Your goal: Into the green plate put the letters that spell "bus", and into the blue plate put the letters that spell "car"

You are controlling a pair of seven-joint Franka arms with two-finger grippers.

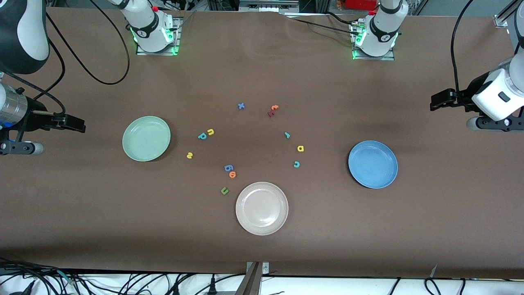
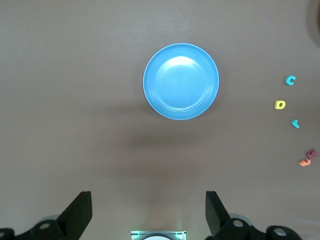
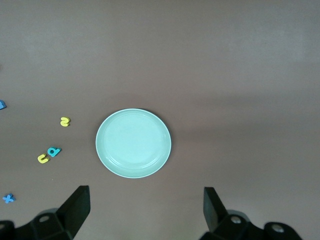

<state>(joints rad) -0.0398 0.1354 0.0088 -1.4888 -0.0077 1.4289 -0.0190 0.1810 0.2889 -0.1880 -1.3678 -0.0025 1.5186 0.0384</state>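
We've got tiny foam letters (image 1: 210, 132) scattered between smooth round green plate (image 1: 146, 138) and blue plate (image 1: 372, 164); left gripper (image 2: 148, 212) and right gripper (image 3: 146, 210) hang spread apart, empty.

Even, diffuse overhead light — no hard glare. Soft sheen on the blue plate (image 2: 181, 81) and the green plate (image 3: 133, 143). Broad faint shadow bands across the table (image 1: 82, 213), darker along its edge nearest the front camera. Focus crisp throughout — tiny letters merely small, not blurred.
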